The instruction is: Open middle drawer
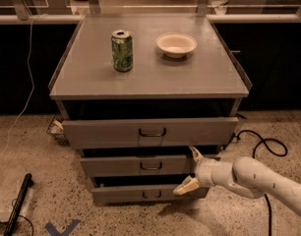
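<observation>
Straddling the right end of the grey metal middle drawer (135, 165), just beneath the wider grey top drawer (101, 132), the white two-finger gripper (189, 171) stands spread. Recommended: clamp firmly, pull straight outward, avoiding skew.

Showed a smooth white arm (261, 180), rounded like a thick tube and built of plump segments. Narrowed to a short white cylindrical wrist (209, 172). Ended in a gripper (189, 170) with two cream, pointed fingers (184, 186), spread apart. Reached in from the lower right, gripper at the right end of the middle drawer (135, 165).
</observation>
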Controlling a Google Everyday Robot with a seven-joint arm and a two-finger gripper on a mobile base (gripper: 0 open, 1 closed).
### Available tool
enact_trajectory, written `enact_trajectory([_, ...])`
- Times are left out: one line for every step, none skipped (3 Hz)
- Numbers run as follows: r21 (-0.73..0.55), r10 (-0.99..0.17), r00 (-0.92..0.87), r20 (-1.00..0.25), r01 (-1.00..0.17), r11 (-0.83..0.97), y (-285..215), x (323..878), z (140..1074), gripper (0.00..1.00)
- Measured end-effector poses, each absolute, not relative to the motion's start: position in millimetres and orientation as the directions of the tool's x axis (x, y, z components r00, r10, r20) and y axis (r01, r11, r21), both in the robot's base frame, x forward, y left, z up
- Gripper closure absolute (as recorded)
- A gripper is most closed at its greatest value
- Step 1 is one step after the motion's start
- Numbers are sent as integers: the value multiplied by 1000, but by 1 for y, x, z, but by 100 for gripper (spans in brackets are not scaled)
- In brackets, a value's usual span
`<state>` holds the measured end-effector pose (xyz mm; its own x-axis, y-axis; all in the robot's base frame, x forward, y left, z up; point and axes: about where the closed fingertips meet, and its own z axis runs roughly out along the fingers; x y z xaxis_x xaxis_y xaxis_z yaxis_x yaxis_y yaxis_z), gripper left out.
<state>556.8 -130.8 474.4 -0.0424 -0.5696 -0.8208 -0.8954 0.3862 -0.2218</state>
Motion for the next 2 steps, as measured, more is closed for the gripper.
enact_trajectory([-277,-583,17,-812,-891,361,-117,581,471,0])
enact_trajectory([-306,-602,27,-798,-879,366,-122,601,459,0])
